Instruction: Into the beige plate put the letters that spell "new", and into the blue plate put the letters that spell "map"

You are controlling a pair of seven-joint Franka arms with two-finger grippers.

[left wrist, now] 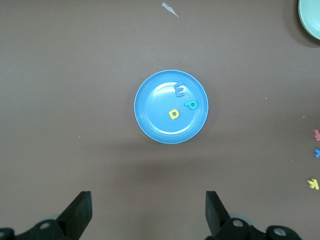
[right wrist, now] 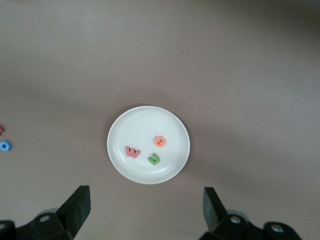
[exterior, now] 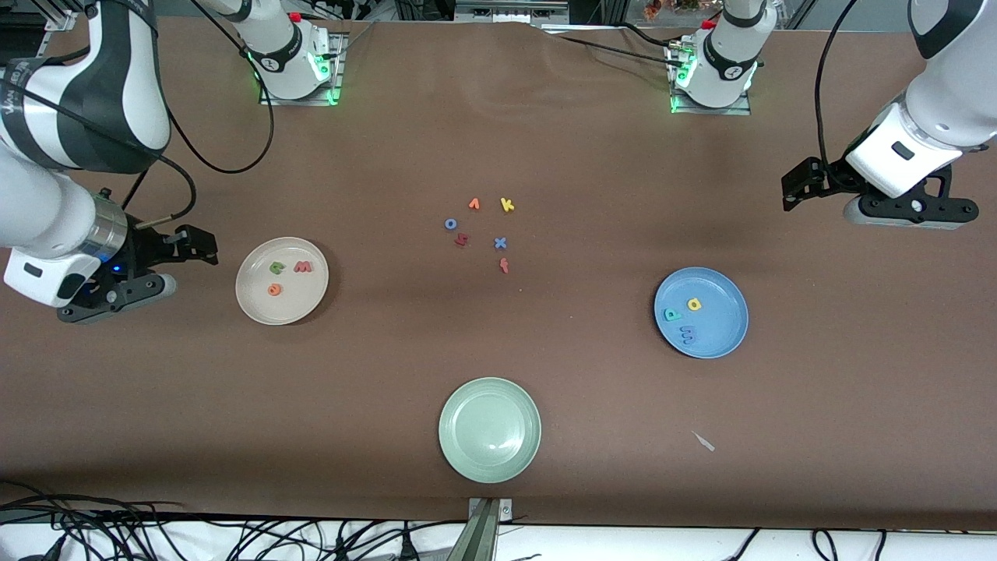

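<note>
We see the green n [exterior: 276,268], orange e [exterior: 273,290] and red w [exterior: 303,267] lying in the beige plate [exterior: 257,304] toward the right arm's end of the table. The blue m [exterior: 688,335], yellow a [exterior: 693,305] and teal p [exterior: 672,315] lie in the blue plate [exterior: 720,335] toward the left arm's end. The right gripper [right wrist: 145,212] hangs spread wide over bare table beside the beige plate; the left gripper [left wrist: 148,215], equally wide, hangs near the table's edge. Between the plates, six spare letters [exterior: 483,231] sit clustered, with a pale green plate [exterior: 459,452] nearer the camera.
</note>
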